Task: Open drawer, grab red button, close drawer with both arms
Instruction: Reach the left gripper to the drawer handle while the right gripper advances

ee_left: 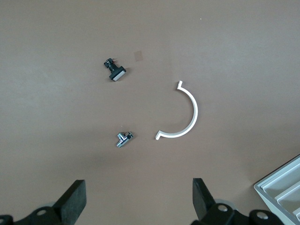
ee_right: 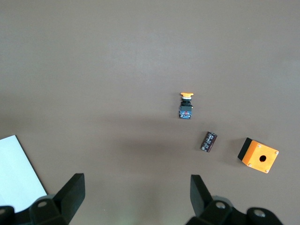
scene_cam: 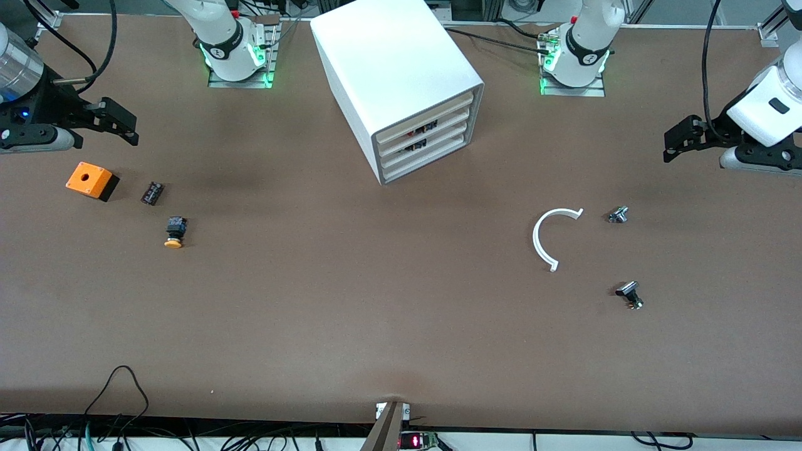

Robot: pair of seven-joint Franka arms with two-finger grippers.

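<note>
The white three-drawer cabinet [scene_cam: 401,81] stands between the two arm bases, its front turned toward the left arm's end. Every drawer [scene_cam: 426,141] in it is pushed in, and its corner also shows in the left wrist view [ee_left: 281,187]. The button is hidden; only small red and dark bits show through the slots of the upper drawer fronts. My left gripper [scene_cam: 673,147] hangs open and empty over the left arm's end of the table [ee_left: 139,190]. My right gripper [scene_cam: 122,122] hangs open and empty over the right arm's end [ee_right: 136,185].
Below the right gripper lie an orange box with a hole [scene_cam: 92,180], a black cylinder [scene_cam: 152,193] and a yellow-orange capped button [scene_cam: 175,232]. Toward the left arm's end lie a white curved strip [scene_cam: 551,235], a small metal part [scene_cam: 618,215] and a black-capped part [scene_cam: 628,293].
</note>
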